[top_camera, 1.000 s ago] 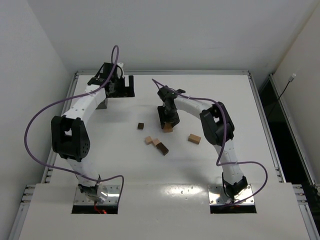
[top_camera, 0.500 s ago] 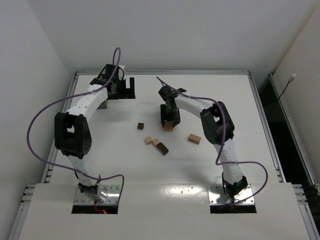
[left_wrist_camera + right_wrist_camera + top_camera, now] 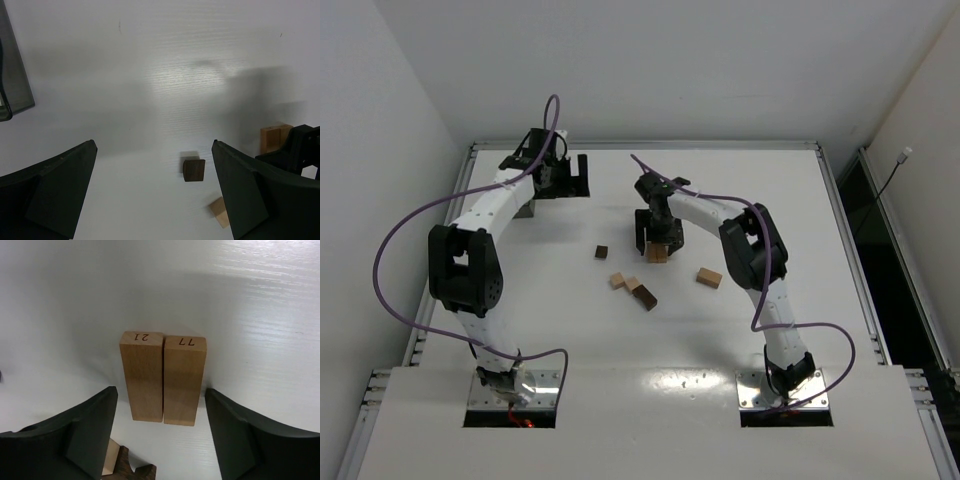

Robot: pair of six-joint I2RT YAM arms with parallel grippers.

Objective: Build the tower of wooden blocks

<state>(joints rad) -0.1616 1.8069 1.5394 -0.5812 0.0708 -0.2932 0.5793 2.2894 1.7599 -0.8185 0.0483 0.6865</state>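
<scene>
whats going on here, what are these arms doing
The right gripper is open, its fingers on either side of two light tan wooden blocks that sit flush side by side on the white table, gripping neither. The left gripper is open and empty, over the table's far left. Other small tan and dark brown wooden blocks lie loose nearer the arm bases.
</scene>
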